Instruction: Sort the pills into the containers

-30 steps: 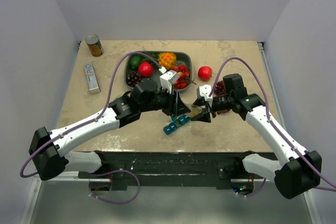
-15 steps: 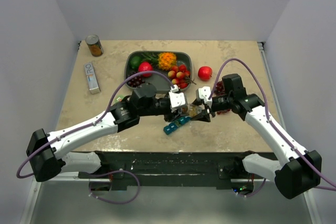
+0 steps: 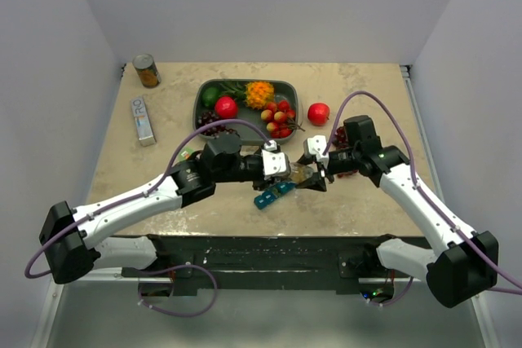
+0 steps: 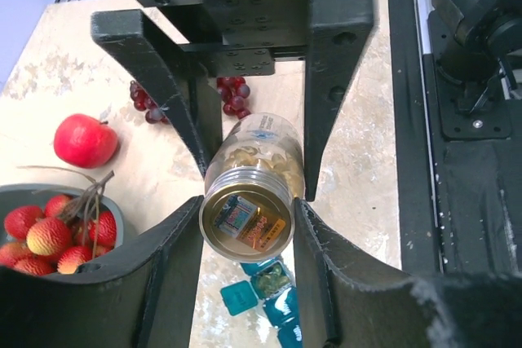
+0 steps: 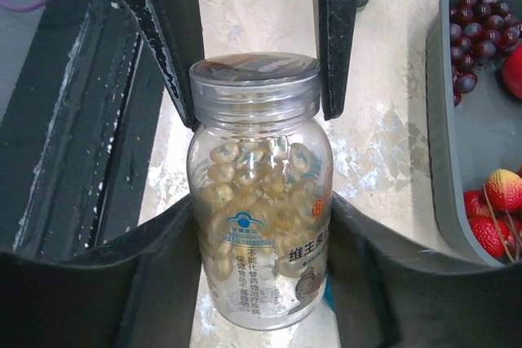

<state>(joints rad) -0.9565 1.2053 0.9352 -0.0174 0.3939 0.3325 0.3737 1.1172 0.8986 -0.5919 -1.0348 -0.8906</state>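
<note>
A clear bottle (image 5: 261,226) full of yellowish pills lies level above the table, with my right gripper (image 5: 261,230) shut on its body. In the top view the bottle (image 3: 302,173) hangs between the two arms. My left gripper (image 4: 247,218) faces the bottle end-on. Its pads press on both sides of the cap (image 4: 247,226), which is on the bottle. Right under the bottle the teal containers strip (image 4: 281,307) lies on the table. One compartment is open, its lid (image 4: 242,297) folded out, and yellow-green pills (image 4: 273,280) show inside. From above the strip (image 3: 273,193) lies slanted.
A dark grey tray (image 3: 197,112) of fruit stands behind the grippers. A red apple (image 3: 318,112) and dark grapes (image 3: 341,134) lie to its right. A tin can (image 3: 147,71) and a white box (image 3: 143,120) sit at the far left, and a small green bottle (image 3: 186,153) lies by my left arm.
My left gripper turned in place at the bottle, its jaws now round the cap. The right arm and bottle stayed put.
</note>
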